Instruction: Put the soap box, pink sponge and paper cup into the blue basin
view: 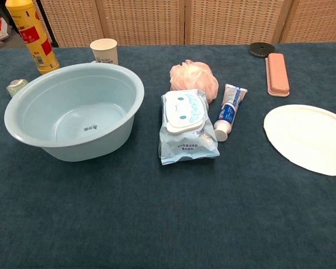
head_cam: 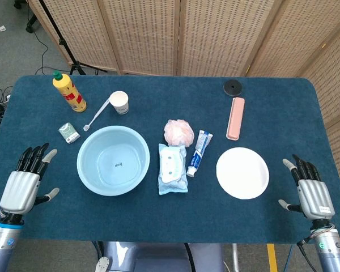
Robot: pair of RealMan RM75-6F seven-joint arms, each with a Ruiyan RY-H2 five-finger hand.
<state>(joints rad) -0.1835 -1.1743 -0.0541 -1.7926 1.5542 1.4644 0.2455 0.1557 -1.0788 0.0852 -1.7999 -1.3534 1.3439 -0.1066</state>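
I'm looking at the blue basin [head_cam: 113, 160], sitting empty at centre-left. The pink sponge [head_cam: 178, 132] is lying to its right, the paper cup [head_cam: 119, 102] behind it, the soap box [head_cam: 69, 133] just off its left rim. My left hand [head_cam: 28, 181] and right hand [head_cam: 309, 190] are resting wide, holding nothing. I'm worrying about crushing the cup, or nudging the basin while reaching for the box.
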